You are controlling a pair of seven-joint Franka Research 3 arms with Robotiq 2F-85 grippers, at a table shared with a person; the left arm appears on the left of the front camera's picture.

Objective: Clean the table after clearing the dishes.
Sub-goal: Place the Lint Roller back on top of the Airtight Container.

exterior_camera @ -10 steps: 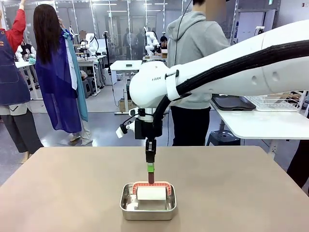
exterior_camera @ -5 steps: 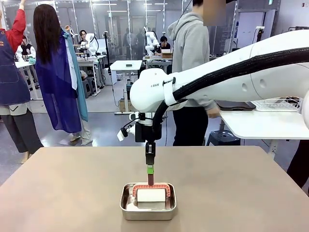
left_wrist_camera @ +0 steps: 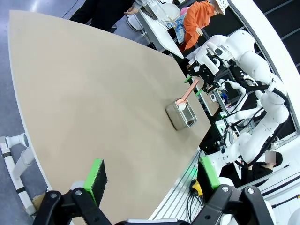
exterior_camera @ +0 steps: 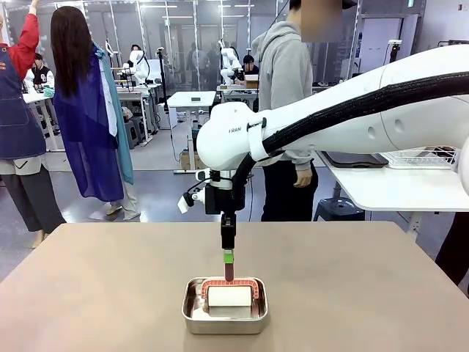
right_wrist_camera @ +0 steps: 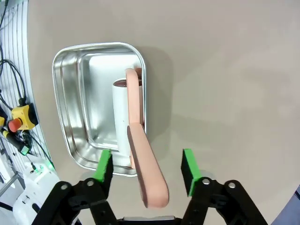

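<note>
Table (exterior_camera: 88, 293): taupe top, bare apart from one tin near the robot-side edge at the middle.

Right arm (exterior_camera: 352, 110): reaches in from the right side across the table's centre, wrist pointing straight down over the tin.

Person (exterior_camera: 289, 110): grey hooded top, dark trousers, standing at the far side behind the arm, one hand hanging by the hip.

Metal tin (exterior_camera: 224, 306): shiny, rectangular, rounded corners, flat on the table. Seen from the right wrist (right_wrist_camera: 96, 103), its long side runs along the frame's vertical.

Roller (exterior_camera: 229, 293): white roll lying inside the tin, red frame arching over it. The handle (right_wrist_camera: 147, 173) rises out of the tin toward the wrist camera, leaning over the tin's rim.

Right gripper (exterior_camera: 229, 270): directly above the tin. In the wrist view (right_wrist_camera: 146, 166) the green pads stand apart on either side of the handle, with clear gaps on both sides; jaws released, not clamping the handle.

Left gripper (left_wrist_camera: 151, 180): off the table's near edge, jaws spread wide, nothing between the pads. Tin and roller (left_wrist_camera: 182, 107) lie well apart from it, far across the table.
</note>
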